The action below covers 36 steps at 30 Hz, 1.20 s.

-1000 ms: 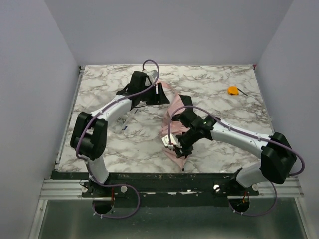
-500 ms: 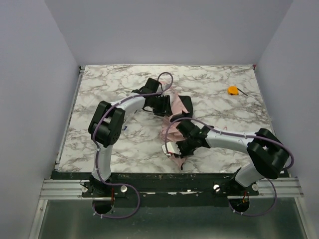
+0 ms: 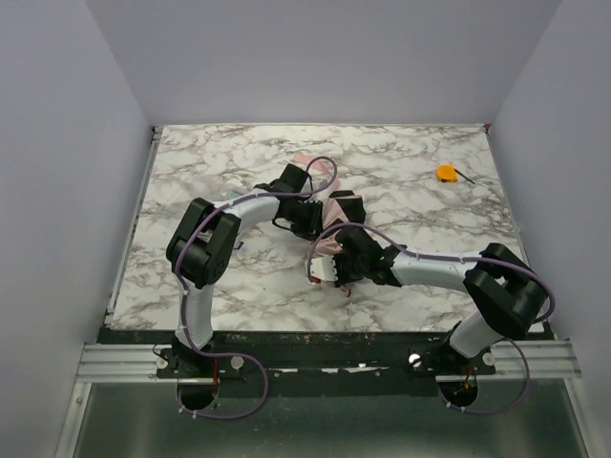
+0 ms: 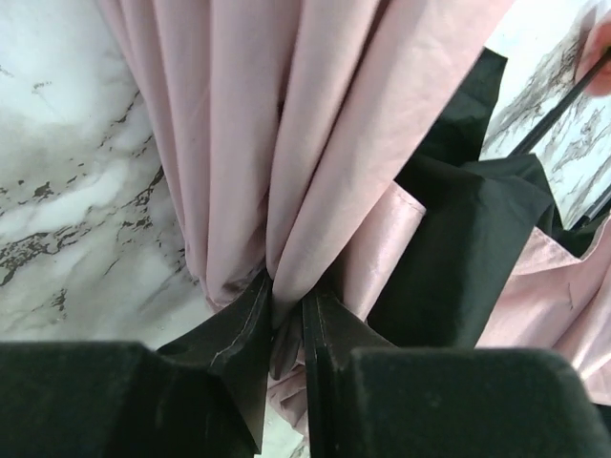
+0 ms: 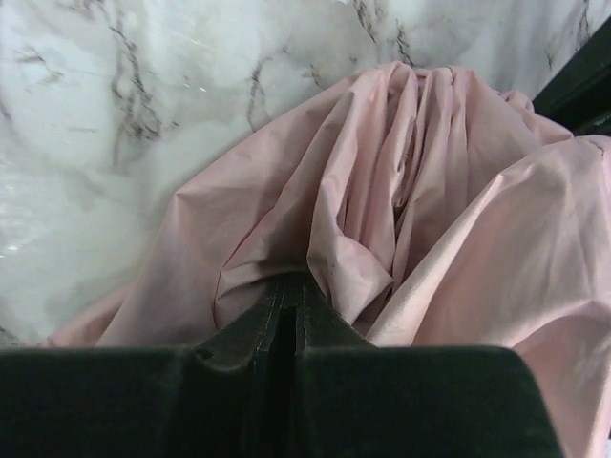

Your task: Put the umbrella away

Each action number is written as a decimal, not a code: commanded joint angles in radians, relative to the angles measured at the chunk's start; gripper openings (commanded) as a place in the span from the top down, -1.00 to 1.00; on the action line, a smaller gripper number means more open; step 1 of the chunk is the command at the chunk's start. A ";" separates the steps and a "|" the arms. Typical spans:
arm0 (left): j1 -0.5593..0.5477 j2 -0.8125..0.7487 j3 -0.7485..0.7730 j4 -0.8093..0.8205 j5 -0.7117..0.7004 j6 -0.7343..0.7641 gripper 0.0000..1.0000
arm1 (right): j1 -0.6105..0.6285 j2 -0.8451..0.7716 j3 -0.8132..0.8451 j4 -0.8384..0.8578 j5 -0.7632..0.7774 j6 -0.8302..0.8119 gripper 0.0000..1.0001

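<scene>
The pale pink umbrella lies bunched in the middle of the marble table, mostly hidden under both arms. My left gripper is shut on a fold of its pink canopy, with the black lining to the right. My right gripper is at the near side of the bundle. Its jaws are closed, with pink fabric pinched at their tips. A thin dark rod crosses the top right of the left wrist view. The handle is not clearly visible.
A small orange object lies at the back right of the table. A small pale pink piece lies just behind the left arm. Purple cables loop over both wrists. Walls enclose the table on three sides.
My left arm has moved down onto the umbrella and closed on its fabric. My right gripper has drawn in toward the left one, bunching the canopy into a smaller bundle.
</scene>
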 commanded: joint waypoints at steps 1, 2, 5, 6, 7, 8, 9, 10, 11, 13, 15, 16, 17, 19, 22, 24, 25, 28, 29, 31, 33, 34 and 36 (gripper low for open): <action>-0.065 0.004 -0.022 -0.092 0.084 0.002 0.66 | -0.058 0.086 -0.003 0.038 0.126 -0.077 0.78; -0.066 0.005 -0.019 -0.089 0.079 -0.002 0.65 | -0.066 0.089 0.011 0.009 0.098 -0.088 0.73; -0.062 -0.015 -0.015 -0.073 0.041 -0.026 0.61 | -0.074 0.067 0.061 -0.107 -0.004 -0.076 0.57; -0.056 -0.023 -0.013 -0.066 0.030 -0.036 0.59 | -0.074 0.049 0.089 -0.188 -0.066 -0.076 0.47; -0.050 -0.032 -0.011 -0.053 0.022 -0.049 0.59 | -0.074 0.030 0.118 -0.262 -0.124 -0.079 0.38; -0.041 -0.040 -0.008 -0.046 0.017 -0.058 0.58 | -0.076 0.009 0.146 -0.359 -0.200 -0.081 0.24; -0.033 -0.048 -0.002 -0.041 0.007 -0.068 0.55 | -0.074 -0.011 0.186 -0.433 -0.274 -0.080 0.11; -0.028 -0.053 0.003 -0.037 -0.001 -0.075 0.52 | -0.074 -0.026 0.217 -0.516 -0.323 -0.079 0.02; -0.023 -0.056 0.011 -0.034 -0.005 -0.079 0.50 | -0.074 -0.040 0.256 -0.583 -0.386 -0.072 -0.09; -0.016 -0.054 0.028 -0.036 -0.004 -0.088 0.49 | -0.075 -0.067 0.303 -0.690 -0.463 -0.039 -0.15; -0.012 -0.047 0.044 -0.040 0.004 -0.090 0.48 | -0.074 -0.105 0.324 -0.765 -0.520 -0.044 -0.24; -0.011 -0.044 0.052 -0.040 0.004 -0.092 0.47 | -0.074 -0.127 0.327 -0.787 -0.542 -0.046 -0.31; -0.011 -0.040 0.055 -0.041 0.008 -0.093 0.47 | -0.074 -0.151 0.331 -0.811 -0.563 -0.049 -0.36; -0.010 -0.035 0.062 -0.041 0.011 -0.098 0.46 | -0.074 -0.183 0.354 -0.856 -0.607 -0.049 -0.46; -0.007 -0.037 0.063 -0.038 0.013 -0.101 0.45 | -0.076 -0.213 0.388 -0.865 -0.609 -0.017 -0.55; -0.002 -0.041 0.060 -0.032 0.014 -0.106 0.44 | -0.074 -0.238 0.361 -0.733 -0.494 0.059 -0.65; -0.001 -0.044 0.058 -0.026 0.015 -0.111 0.44 | -0.075 -0.246 0.325 -0.657 -0.423 0.082 -0.77; 0.005 -0.052 0.056 -0.022 0.019 -0.116 0.39 | -0.074 -0.256 0.210 -0.409 -0.226 0.088 -1.00; 0.008 -0.053 0.055 -0.023 0.020 -0.117 0.39 | -0.073 -0.254 0.180 -0.352 -0.194 0.082 -1.00; 0.011 -0.054 0.052 -0.022 0.025 -0.117 0.36 | -0.073 -0.244 0.153 -0.273 -0.159 0.059 -1.00; 0.015 -0.052 0.050 -0.022 0.029 -0.117 0.35 | -0.073 -0.234 0.130 -0.235 -0.142 0.026 -1.00; 0.017 -0.050 0.049 -0.021 0.031 -0.118 0.34 | -0.073 -0.230 0.115 -0.218 -0.138 0.011 -1.00; 0.019 -0.043 0.050 -0.019 0.040 -0.119 0.33 | -0.073 -0.222 0.076 -0.193 -0.136 -0.017 -1.00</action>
